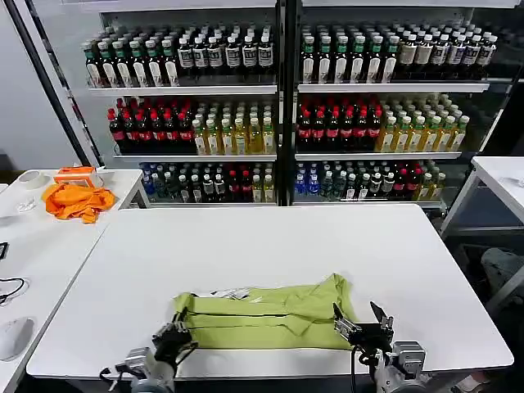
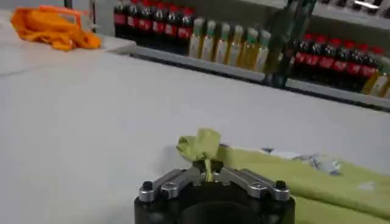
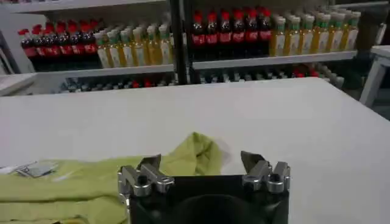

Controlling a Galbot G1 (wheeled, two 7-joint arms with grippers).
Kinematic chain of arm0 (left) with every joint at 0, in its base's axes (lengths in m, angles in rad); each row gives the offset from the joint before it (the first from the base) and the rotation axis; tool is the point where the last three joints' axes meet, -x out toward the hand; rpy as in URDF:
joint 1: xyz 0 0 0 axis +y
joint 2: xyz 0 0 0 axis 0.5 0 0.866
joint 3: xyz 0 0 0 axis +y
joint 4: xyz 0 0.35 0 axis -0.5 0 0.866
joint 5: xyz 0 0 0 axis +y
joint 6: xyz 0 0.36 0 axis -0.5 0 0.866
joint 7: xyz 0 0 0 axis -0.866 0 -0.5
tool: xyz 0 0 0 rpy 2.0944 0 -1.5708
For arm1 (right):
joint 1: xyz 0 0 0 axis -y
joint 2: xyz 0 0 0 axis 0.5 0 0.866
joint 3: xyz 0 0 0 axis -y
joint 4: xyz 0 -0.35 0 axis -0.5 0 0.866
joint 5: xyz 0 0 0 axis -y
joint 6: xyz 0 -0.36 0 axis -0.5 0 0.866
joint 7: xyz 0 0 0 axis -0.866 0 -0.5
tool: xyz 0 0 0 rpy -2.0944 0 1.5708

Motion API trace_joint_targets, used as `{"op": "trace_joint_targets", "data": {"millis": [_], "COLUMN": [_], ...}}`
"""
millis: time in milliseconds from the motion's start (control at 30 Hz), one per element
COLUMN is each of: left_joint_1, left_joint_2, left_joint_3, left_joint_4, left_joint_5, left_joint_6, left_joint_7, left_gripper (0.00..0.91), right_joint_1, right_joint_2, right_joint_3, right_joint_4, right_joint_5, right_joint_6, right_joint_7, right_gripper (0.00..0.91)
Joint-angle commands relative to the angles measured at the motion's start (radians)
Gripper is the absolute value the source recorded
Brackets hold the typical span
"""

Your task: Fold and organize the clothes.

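Note:
The lime T-shirt [image 1: 266,315] lies folded into a long band near the table's front edge, with a bit of white print showing at its back edge [image 1: 233,292]. My left gripper [image 1: 176,334] sits at the band's left end, shut on a pinch of the lime cloth [image 2: 204,146]. My right gripper [image 1: 360,325] is at the band's right end, open, its fingers apart with nothing between them. A raised corner of the shirt [image 3: 195,152] lies just ahead of it [image 3: 201,163].
The white table [image 1: 270,246] stretches bare behind the shirt. A bright orange cloth [image 1: 78,199] lies on the side table at the left. Shelves of bottles [image 1: 278,115] stand behind. Another table edge [image 1: 499,176] is at the right.

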Motion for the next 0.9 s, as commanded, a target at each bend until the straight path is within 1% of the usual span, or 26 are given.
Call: {"op": "trace_joint_targets", "data": {"millis": [33, 100, 133, 167, 200, 300, 433, 500, 600, 633, 667, 700, 733, 800, 900], "left_joint_1": [0.037, 0.046, 0.047, 0.046, 0.041, 0.016, -0.014, -0.022, -0.037, -0.041, -0.052, -0.066, -0.071, -0.090, -0.101], "left_joint_2": [0.217, 0.287, 0.303, 0.315, 0.349, 0.387, 0.396, 0.376, 0.323, 0.305, 0.285, 0.244, 0.229, 0.174, 0.122], "left_joint_3": [-0.262, -0.334, -0.349, -0.377, -0.399, -0.448, -0.450, -0.406, -0.302, -0.289, -0.246, -0.190, -0.178, -0.102, -0.033], "left_joint_4": [-0.106, -0.115, -0.114, -0.109, -0.096, -0.072, -0.105, -0.167, -0.232, -0.245, -0.259, -0.265, -0.266, -0.256, -0.239], "left_joint_5": [-0.134, -0.183, -0.191, -0.202, -0.229, -0.293, -0.415, -0.520, -0.600, -0.612, -0.628, -0.640, -0.643, -0.666, -0.679], "left_joint_6": [-0.001, 0.006, 0.010, 0.015, 0.021, 0.045, 0.075, 0.084, 0.090, 0.093, 0.094, 0.097, 0.096, 0.093, 0.088], "left_joint_7": [0.013, 0.023, 0.026, 0.031, 0.034, 0.035, 0.031, 0.034, 0.053, 0.058, 0.058, 0.055, 0.055, 0.049, 0.047], "left_gripper": [0.030, 0.040, 0.030, 0.040, 0.030, 0.030, 0.030, 0.030, 0.030, 0.040, 0.030, 0.030, 0.040, 0.040, 0.040], "right_joint_1": [0.028, 0.034, 0.040, 0.043, 0.047, 0.053, 0.054, 0.054, 0.056, 0.056, 0.058, 0.061, 0.063, 0.070, 0.080], "right_joint_2": [-0.012, -0.017, -0.020, -0.022, -0.023, -0.026, -0.028, -0.028, -0.030, -0.031, -0.031, -0.032, -0.033, -0.036, -0.042], "right_joint_3": [0.009, 0.010, 0.010, 0.009, 0.008, 0.008, 0.008, 0.008, 0.008, 0.007, 0.006, 0.005, 0.004, 0.001, -0.001], "right_joint_4": [-0.007, -0.008, -0.009, -0.009, -0.010, -0.013, -0.019, -0.023, -0.030, -0.031, -0.035, -0.040, -0.042, -0.053, -0.057], "right_joint_5": [0.031, 0.038, 0.041, 0.044, 0.047, 0.053, 0.055, 0.055, 0.055, 0.055, 0.055, 0.055, 0.055, 0.056, 0.060], "right_joint_6": [-0.004, -0.005, -0.006, -0.006, -0.007, -0.008, -0.007, -0.007, -0.007, -0.007, -0.006, -0.006, -0.006, -0.006, -0.006], "right_joint_7": [0.003, 0.004, 0.005, 0.005, 0.005, 0.005, 0.004, 0.004, 0.002, 0.002, 0.001, 0.000, 0.000, 0.001, 0.000], "right_gripper": [0.907, 0.907, 0.907, 0.907, 0.907, 0.907, 0.907, 0.907, 0.907, 0.907, 0.907, 0.907, 0.907, 0.907, 0.907]}}
